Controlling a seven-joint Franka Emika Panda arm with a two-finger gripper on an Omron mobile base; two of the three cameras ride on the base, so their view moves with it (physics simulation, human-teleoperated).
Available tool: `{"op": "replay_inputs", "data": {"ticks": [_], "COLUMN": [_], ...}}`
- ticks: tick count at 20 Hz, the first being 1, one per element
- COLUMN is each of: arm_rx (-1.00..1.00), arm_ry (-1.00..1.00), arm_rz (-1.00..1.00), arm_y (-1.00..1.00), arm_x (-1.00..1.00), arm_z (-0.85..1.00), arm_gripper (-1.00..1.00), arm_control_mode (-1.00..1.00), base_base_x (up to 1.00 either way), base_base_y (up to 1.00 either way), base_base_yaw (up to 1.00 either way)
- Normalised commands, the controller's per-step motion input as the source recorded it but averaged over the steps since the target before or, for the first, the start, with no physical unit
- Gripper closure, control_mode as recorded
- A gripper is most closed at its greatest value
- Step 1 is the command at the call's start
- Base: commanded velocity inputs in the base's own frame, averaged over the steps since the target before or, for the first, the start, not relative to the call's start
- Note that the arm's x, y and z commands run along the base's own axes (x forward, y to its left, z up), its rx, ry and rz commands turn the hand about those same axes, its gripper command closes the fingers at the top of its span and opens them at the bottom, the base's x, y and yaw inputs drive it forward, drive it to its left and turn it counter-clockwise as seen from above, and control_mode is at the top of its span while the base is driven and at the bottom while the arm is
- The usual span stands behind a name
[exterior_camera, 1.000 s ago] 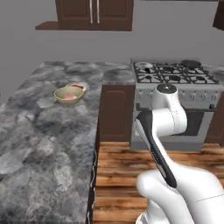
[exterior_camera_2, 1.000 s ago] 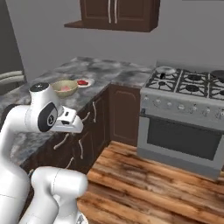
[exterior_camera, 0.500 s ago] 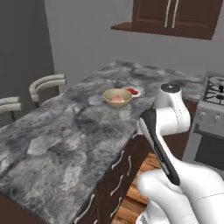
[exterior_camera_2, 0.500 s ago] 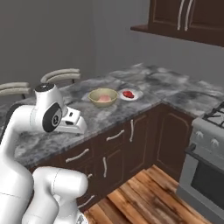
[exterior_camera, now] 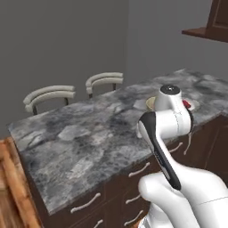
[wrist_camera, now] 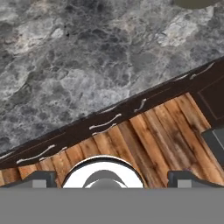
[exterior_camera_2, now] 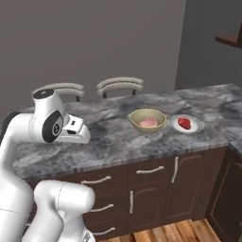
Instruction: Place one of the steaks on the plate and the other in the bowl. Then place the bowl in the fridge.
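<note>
The yellowish-tan bowl [exterior_camera_2: 148, 119] stands on the grey stone counter [exterior_camera_2: 108, 137] with a pink steak [exterior_camera_2: 149, 123] inside it. Just to its right, the white plate [exterior_camera_2: 187, 125] carries a deep red steak [exterior_camera_2: 184, 123]. In the left base view my arm covers most of the bowl [exterior_camera: 150, 103] and the plate [exterior_camera: 194, 105]. My gripper [wrist_camera: 113, 179] is open with nothing between its fingertips [wrist_camera: 37, 178]. It hangs over the floor in front of the counter, well left of the bowl and apart from it. The fridge is out of view.
Two curved-back chairs [exterior_camera_2: 59, 90] [exterior_camera_2: 120, 85] stand behind the counter. Dark drawers with pale handles [exterior_camera_2: 151, 170] run below its front edge, above a wooden floor [wrist_camera: 153, 131]. A dark upper cabinet [exterior_camera: 218, 22] hangs at the far right.
The whole picture has shifted because the base has moved: the stove has left both base views and the chairs have come in. Bowl, plate and steaks keep their places on the counter.
</note>
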Motion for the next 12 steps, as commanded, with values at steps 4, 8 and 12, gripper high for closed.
{"op": "replay_inputs", "data": {"ticks": [4, 8, 12], "arm_rx": [0.0, 0.0, 0.0], "arm_ry": [0.0, 0.0, 0.0], "arm_rz": [0.0, 0.0, 0.0], "arm_y": [0.0, 0.0, 0.0], "arm_x": [0.0, 0.0, 0.0], "arm_z": [0.0, 0.0, 0.0], "arm_gripper": [-1.0, -1.0, -1.0], "arm_control_mode": [1.0, 1.0, 1.0], "base_base_x": [0.43, 0.55, 0.63], "base_base_y": [-0.83, -0.67, -0.61], "base_base_yaw": [0.04, 0.0, 0.0]}}
